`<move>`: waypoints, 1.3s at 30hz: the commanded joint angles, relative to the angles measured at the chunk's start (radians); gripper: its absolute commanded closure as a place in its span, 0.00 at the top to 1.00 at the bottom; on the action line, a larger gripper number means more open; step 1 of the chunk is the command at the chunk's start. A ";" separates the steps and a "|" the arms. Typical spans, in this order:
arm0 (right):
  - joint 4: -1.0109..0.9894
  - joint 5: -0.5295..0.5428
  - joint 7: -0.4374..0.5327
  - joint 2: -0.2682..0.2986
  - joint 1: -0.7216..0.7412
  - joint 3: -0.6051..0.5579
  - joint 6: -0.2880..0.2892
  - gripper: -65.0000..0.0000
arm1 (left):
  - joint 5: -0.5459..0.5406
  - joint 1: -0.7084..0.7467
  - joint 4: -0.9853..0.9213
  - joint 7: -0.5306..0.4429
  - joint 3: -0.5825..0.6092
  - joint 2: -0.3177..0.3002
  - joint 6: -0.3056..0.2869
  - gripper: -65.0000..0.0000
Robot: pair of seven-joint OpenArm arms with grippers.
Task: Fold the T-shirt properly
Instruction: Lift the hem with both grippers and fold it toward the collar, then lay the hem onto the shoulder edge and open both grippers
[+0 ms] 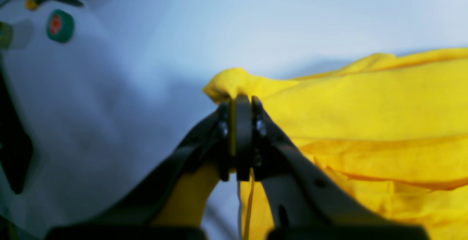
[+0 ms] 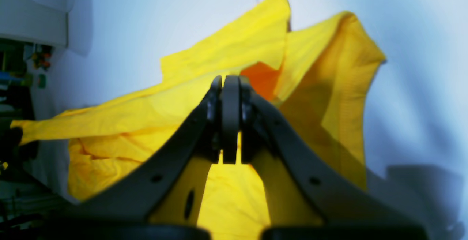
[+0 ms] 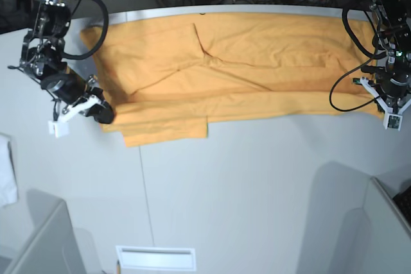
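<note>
The T-shirt (image 3: pixel 244 68) is orange-yellow and lies spread in a wide band across the far half of the white table (image 3: pixel 257 178), with a folded layer along its front edge. At the shirt's front left corner in the base view, my right gripper (image 3: pixel 108 117) is shut on the cloth; the right wrist view shows its jaws (image 2: pixel 230 81) pinched together with the yellow T-shirt (image 2: pixel 237 46) bunched beyond them. My left gripper (image 3: pixel 380 110) is at the shirt's right end, shut on a gathered corner (image 1: pixel 234 81) of the T-shirt (image 1: pixel 365 104), and appears as the left gripper (image 1: pixel 241 101) in its own wrist view.
A white cloth (image 3: pixel 6 178) hangs at the table's left edge. Grey partitions stand at the near left (image 3: pixel 38 242) and near right (image 3: pixel 385 229), with a white slot (image 3: pixel 155 258) at the front. Cables crowd the back edge. A green tape roll (image 1: pixel 60 25) lies beyond the left gripper.
</note>
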 commanded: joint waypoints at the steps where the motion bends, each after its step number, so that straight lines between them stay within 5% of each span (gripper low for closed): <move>1: 0.033 0.019 0.020 0.013 -0.002 0.021 0.006 0.00 | 0.007 0.012 0.026 -0.012 -0.008 -0.022 0.004 0.00; 8: 0.127 0.103 -0.005 -0.019 -0.092 0.138 0.006 0.00 | 0.005 0.101 0.077 -0.012 -0.014 -0.023 0.004 0.00; 26: 0.203 0.104 -0.008 -0.027 -0.249 0.133 0.006 0.00 | -0.004 0.242 0.103 -0.019 -0.074 -0.019 0.004 0.00; 39: 0.196 0.003 -0.008 -0.037 -0.304 0.133 0.009 0.00 | 0.007 0.323 0.101 -0.019 -0.062 0.003 0.004 0.00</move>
